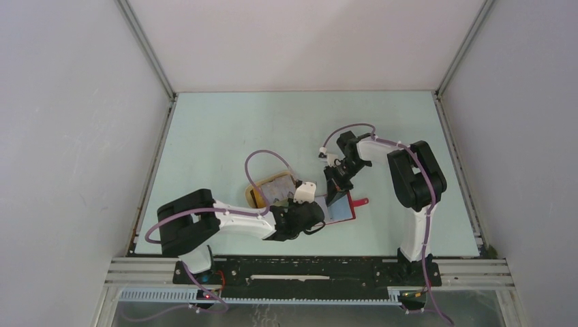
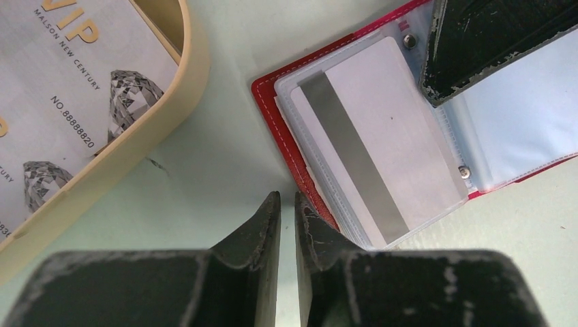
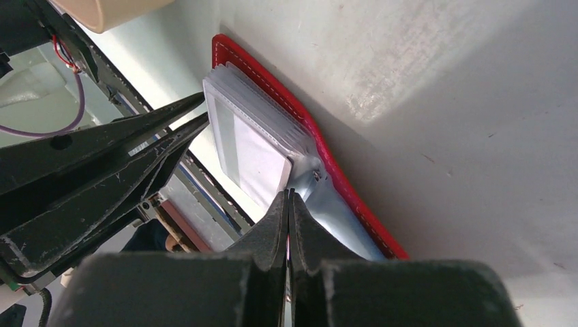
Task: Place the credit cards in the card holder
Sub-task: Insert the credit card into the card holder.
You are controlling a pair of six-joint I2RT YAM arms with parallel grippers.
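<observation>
Lying open, holder (image 1: 343,210) runs left-right, tab (image 1: 361,201) rightward; right gripper (image 3: 289,197), closed, presses its sleeves (image 3: 252,146); left gripper (image 2: 287,197) barely parted, empty.

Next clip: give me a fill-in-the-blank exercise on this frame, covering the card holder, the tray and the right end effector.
1. The red card holder is folded ___, showing its clear sleeves.
2. The card in the nearest sleeve shows a grey ___ along its length.
3. The beige tray holds cards printed with the letters ___.
4. The right end effector, tips at the holder's sleeves, is ___.

Missing words: open; stripe; VIP; shut.
</observation>
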